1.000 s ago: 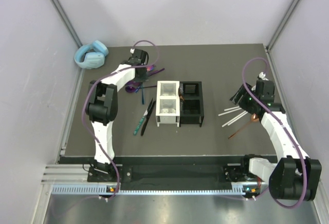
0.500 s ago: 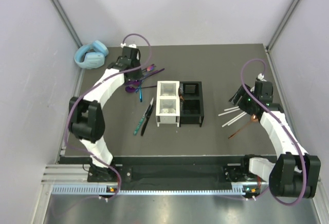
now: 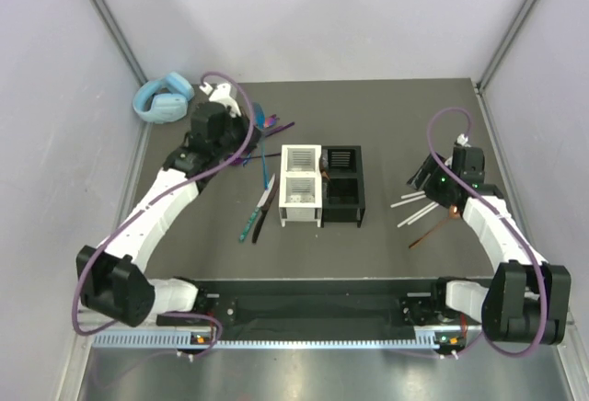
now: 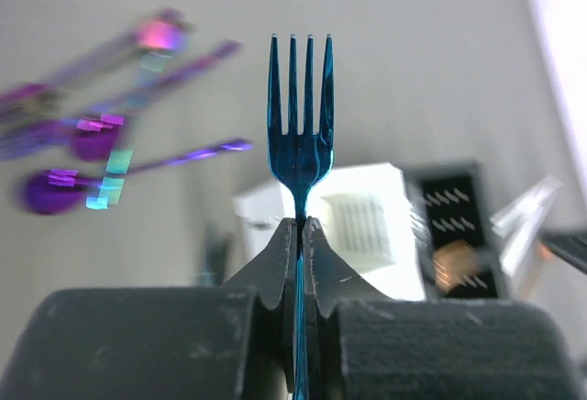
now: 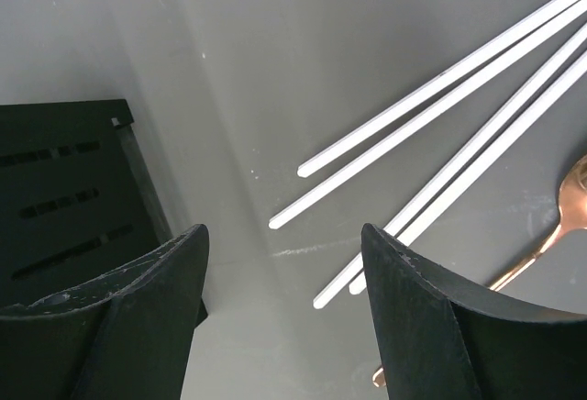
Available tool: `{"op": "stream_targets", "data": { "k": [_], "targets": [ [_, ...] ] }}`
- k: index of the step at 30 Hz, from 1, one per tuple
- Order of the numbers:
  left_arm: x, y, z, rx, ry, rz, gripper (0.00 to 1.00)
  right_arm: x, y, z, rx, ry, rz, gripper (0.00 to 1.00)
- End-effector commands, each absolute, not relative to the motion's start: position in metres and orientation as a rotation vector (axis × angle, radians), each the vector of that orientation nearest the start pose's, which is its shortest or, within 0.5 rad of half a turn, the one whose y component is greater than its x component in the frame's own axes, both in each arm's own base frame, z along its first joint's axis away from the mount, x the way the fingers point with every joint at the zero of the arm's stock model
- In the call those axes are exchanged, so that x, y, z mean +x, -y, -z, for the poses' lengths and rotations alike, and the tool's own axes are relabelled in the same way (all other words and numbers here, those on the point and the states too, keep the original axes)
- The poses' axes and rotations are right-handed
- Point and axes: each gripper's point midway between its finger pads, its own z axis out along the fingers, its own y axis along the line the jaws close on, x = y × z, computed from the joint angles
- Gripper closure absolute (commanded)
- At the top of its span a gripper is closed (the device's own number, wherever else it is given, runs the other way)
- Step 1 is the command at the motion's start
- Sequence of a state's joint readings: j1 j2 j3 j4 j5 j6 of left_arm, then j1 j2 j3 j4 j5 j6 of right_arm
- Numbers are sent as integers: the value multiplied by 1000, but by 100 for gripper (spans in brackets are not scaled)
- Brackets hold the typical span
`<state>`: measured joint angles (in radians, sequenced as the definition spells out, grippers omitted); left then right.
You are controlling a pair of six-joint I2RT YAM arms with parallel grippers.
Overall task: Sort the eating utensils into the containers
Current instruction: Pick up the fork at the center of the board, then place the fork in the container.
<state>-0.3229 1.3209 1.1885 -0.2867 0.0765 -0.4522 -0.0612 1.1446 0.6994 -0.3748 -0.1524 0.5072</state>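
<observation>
My left gripper [image 4: 300, 227] is shut on the handle of an iridescent blue fork [image 4: 300, 129], tines pointing away, held above the table. In the top view it [image 3: 243, 134] hovers left of the white caddy [image 3: 301, 186]. The black caddy [image 3: 342, 186] stands against the white one. Purple spoons [image 4: 57, 189] lie blurred on the table, at the back in the top view [image 3: 269, 126]. A green-handled knife [image 3: 251, 221] lies left of the white caddy. My right gripper [image 5: 284, 244] is open and empty over bare table beside white sticks [image 5: 440, 143] and a copper spoon [image 5: 550, 235].
Light-blue headphones [image 3: 164, 97] lie at the table's back left corner. The black caddy's slotted wall [image 5: 64, 180] is just left of my right gripper. The white sticks [image 3: 414, 203] and copper spoon [image 3: 438, 223] lie right of the caddies. Grey walls close in both sides.
My left arm has swung its elbow out to the left and pulled the gripper back from the purple utensil pile, with the fork in it. The right arm has barely moved.
</observation>
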Motion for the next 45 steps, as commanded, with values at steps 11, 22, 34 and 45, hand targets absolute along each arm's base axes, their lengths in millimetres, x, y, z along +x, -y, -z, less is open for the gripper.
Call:
{"op": "stream_targets", "data": {
  "k": [11,22,34,45],
  "targets": [
    [313,325,-305,253,-1730,945,100,314,-33,-102,550,-2307,-436,32],
    [326,362,-305,238,-1612,868,100,311,-34,-103,534,-2315,-439,33],
    [356,375,-282,201,-1540,749,100,303,-35,-96,518,-2336,-434,32],
    [339,375,-245,206,-1630,738,100,306,-36,-98,512,-2325,-445,33]
  ]
}}
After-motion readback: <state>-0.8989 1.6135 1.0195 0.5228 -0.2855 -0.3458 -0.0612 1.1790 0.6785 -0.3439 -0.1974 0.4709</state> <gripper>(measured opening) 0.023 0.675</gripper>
